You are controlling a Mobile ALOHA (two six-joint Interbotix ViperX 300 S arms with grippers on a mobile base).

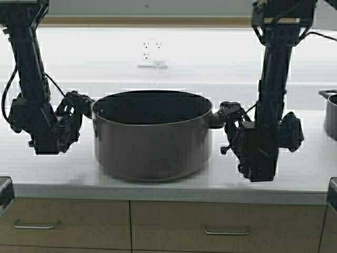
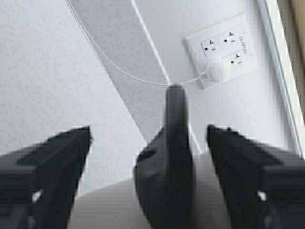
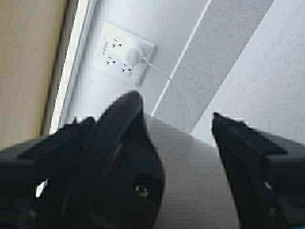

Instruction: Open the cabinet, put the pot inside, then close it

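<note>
On the white countertop (image 1: 47, 174) the stockpot (image 1: 151, 137) sat squarely between the left gripper (image 1: 79, 105) and right gripper (image 1: 227, 113), both spread open around its opposite loop handles, neither clamped.

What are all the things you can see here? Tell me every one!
pot: one, dark grey, middle of the countertop, a black loop handle on each side.
smaller pot: one, dark, far right edge of the countertop, cut off.
countertop: one, pale grey, under both pots.
wall outlet: one, white, on the back wall, white plug and cord in it.
drawers: tan wood, metal bar handles, below the countertop.
left hand: black, open around the pot's left handle.
right hand: black, open at the pot's right handle.
</note>
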